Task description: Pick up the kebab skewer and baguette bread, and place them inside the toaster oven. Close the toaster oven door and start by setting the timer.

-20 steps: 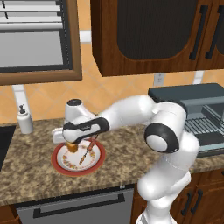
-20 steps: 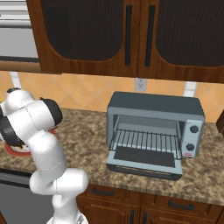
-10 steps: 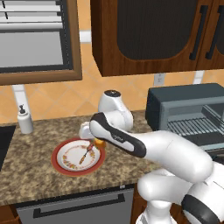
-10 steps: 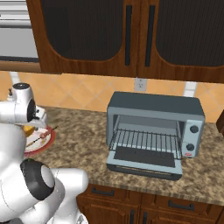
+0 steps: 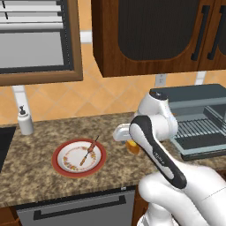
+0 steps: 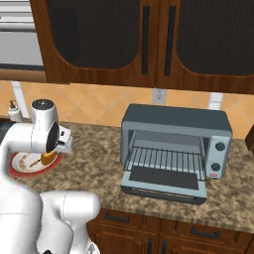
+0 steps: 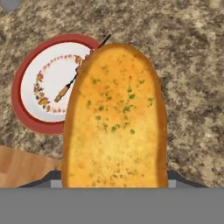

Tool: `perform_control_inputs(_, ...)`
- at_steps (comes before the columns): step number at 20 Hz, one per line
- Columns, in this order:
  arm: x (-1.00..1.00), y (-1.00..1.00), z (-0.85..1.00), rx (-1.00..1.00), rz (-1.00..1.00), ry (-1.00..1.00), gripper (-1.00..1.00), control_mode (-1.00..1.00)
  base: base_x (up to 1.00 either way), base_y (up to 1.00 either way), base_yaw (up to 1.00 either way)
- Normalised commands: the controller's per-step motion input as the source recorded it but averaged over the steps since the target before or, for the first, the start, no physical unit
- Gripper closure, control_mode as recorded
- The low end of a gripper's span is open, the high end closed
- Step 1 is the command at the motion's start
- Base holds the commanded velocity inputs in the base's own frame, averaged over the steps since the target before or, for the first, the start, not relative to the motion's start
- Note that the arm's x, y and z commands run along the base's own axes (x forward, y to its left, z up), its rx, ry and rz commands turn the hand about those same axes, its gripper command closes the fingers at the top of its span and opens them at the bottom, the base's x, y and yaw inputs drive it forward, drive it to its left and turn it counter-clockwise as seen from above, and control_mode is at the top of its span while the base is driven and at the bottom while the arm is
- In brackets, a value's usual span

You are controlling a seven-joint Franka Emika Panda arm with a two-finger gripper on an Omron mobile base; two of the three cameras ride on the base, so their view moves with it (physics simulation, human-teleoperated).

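The baguette bread (image 7: 116, 118), golden with green flecks, sits lengthwise in my gripper (image 5: 131, 144), which is shut on it. It hangs above the counter to the right of the red-rimmed plate (image 5: 59, 152), seen as an orange lump (image 5: 133, 147) under the hand. The kebab skewer (image 5: 89, 150) lies on the plate (image 7: 17, 96), partly behind the loaf in the hand view (image 7: 78, 72). The toaster oven (image 6: 173, 119) stands to the right with its door (image 6: 163, 186) dropped open and the wire rack showing. My fingertips are hidden by the bread.
A white soap dispenser (image 5: 25, 121) stands at the back left of the granite counter. Dark wooden wall cabinets (image 5: 150, 35) hang above. A dark stove edge (image 5: 3, 141) lies at the far left, and a wall outlet (image 6: 158, 95) is behind the oven.
The arm has lifted the baguette off the plate and swung it right, toward the oven. The skewer stays on the plate.
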Motion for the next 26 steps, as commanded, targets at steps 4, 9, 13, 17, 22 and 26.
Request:
perform_control_inputs(4,-0.21,-1.00,0.39,-0.01,0.00,0.00,1.00,-1.00,0.00,0.00,0.00)
perform_control_inputs(9,-0.27,-1.00,0.29,-0.03,0.00,0.00,1.00,-1.00,0.00,0.00,0.00)
perform_control_inputs(13,-0.17,-1.00,0.18,0.00,0.00,-0.01,1.00,-1.00,0.00,0.00,0.00)
perform_control_inputs(17,-0.06,-1.00,0.05,0.00,-0.01,0.02,1.00,-1.00,0.00,0.00,0.00)
perform_control_inputs(22,0.10,-0.80,0.02,0.00,-0.04,0.03,1.00,-1.00,0.00,0.00,0.00)
perform_control_inputs(26,0.21,-0.35,0.00,0.00,-0.05,0.01,1.00,-1.00,0.00,0.00,0.00)
